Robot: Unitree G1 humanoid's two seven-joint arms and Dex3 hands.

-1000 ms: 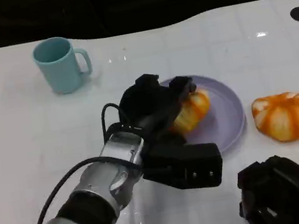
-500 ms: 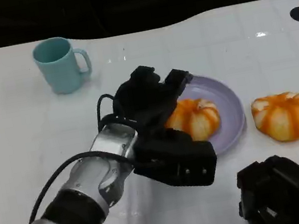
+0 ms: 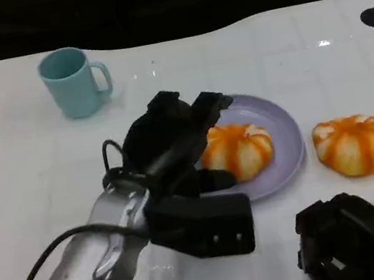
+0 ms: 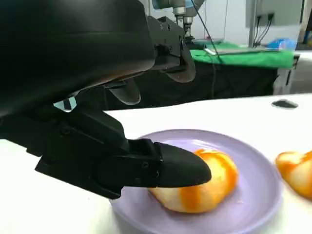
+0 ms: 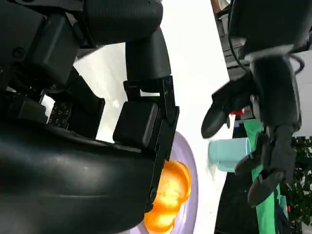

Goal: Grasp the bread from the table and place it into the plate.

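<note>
Look at the left hand (image 3: 172, 139) first: its fingers (image 4: 165, 165) are spread apart and hold nothing, one of them lying just beside the near flank of the bread (image 3: 237, 150), and from the wrist camera I cannot tell whether that fingertip touches the crust or clears it. The upper fingers arch over the rear rim of the plate (image 3: 283, 130), well apart from the lower one, which reads to me as a hand that has let go, not one gripping. And the bread sits squarely on the purple plate, resting on its flat base near the middle, so that loaf looks delivered. To the plate's right, on the bare white table (image 3: 19, 177), lies a second bread (image 3: 354, 144), apart from the rim and untouched; if the task covers that one too, it is the piece left to fetch. The right hand (image 3: 357, 244) waits low at the near edge of the table, closest to that second bread, and its fingers are too dark and bunched for me to say whether they are curled or apart. A light blue mug (image 3: 75, 80) stands upright at the far left, handle to the right, well out of the way. My guess is the left arm needs to lift clear without nudging the loaf off centre.
</note>
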